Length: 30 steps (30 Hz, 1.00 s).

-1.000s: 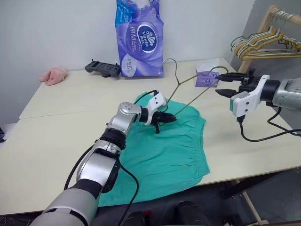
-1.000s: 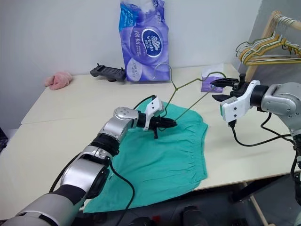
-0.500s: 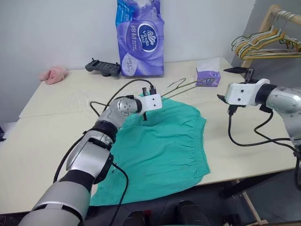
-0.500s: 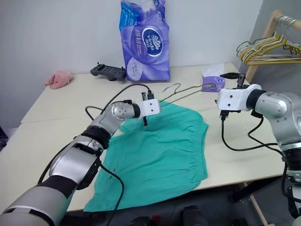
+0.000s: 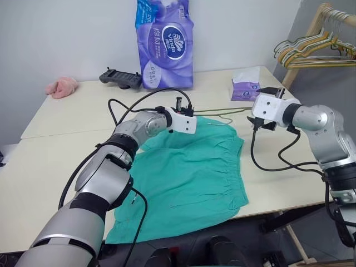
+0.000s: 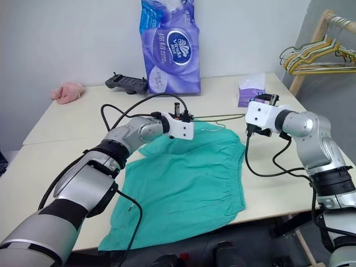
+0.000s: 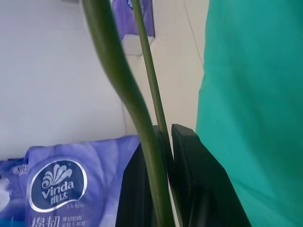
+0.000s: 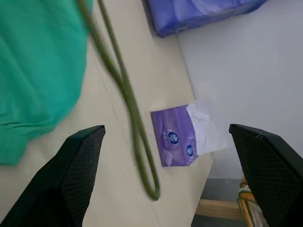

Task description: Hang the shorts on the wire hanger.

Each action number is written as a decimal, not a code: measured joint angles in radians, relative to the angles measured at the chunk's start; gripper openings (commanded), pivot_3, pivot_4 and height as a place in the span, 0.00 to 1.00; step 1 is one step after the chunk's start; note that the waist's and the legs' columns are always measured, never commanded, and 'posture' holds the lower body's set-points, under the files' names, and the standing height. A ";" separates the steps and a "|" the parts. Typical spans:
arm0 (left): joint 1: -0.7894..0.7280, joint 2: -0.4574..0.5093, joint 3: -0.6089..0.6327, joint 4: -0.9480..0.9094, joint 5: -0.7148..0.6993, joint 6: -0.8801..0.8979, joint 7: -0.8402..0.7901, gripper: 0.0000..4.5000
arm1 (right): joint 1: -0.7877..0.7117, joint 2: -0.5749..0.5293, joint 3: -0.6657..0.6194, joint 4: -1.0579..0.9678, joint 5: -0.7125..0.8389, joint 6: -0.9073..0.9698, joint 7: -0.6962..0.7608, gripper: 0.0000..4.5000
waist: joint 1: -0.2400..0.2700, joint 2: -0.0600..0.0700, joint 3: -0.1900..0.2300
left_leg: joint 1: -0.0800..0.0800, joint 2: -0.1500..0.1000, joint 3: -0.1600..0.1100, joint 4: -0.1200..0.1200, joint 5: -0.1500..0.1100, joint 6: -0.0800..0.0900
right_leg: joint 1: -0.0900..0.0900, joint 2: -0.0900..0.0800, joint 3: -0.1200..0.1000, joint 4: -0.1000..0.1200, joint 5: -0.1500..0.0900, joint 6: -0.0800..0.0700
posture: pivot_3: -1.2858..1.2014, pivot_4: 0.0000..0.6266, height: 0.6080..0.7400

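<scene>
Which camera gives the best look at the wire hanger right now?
The left eye view: the wire hanger lies nearly level above the shorts' far edge, its middle stretch visible. The left wrist view shows two wires clamped in the left tool; the right wrist view shows one looped end.

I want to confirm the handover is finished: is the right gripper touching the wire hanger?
Apart. In the right wrist view the right gripper has its jaws spread wide, with the wire hanger lying between them, clear of both.

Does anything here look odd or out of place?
Mostly the wire hanger: it sticks out sideways over the table, pinched in the left gripper, not hanging. The shorts droop over the table's front edge.
</scene>
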 measured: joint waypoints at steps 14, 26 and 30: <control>-0.002 0.001 0.000 -0.002 0.026 -0.021 0.023 0.00 | -0.033 0.048 0.049 0.172 -0.011 -0.046 -0.010 0.99 | 0.000 0.000 0.000 | -0.001 0.000 0.000 0.000 0.000 0.000 | -0.001 0.000 0.000 0.001 0.000 0.000 | 0.46 0.04 1.00; -0.006 0.001 -0.002 -0.002 0.030 -0.024 0.022 0.00 | -0.078 0.049 0.058 0.277 -0.018 -0.117 -0.020 0.86 | 0.000 0.000 0.000 | -0.001 0.000 0.001 0.000 0.000 0.000 | -0.001 0.000 0.000 0.001 0.000 0.000 | 0.46 0.04 1.00; -0.006 0.001 -0.003 -0.002 0.030 -0.026 0.022 0.00 | -0.095 0.055 0.066 0.278 -0.021 -0.142 -0.024 0.54 | 0.000 0.000 0.000 | -0.001 0.000 0.001 0.000 0.000 0.000 | -0.001 0.000 0.000 0.001 0.000 0.000 | 0.47 0.04 1.00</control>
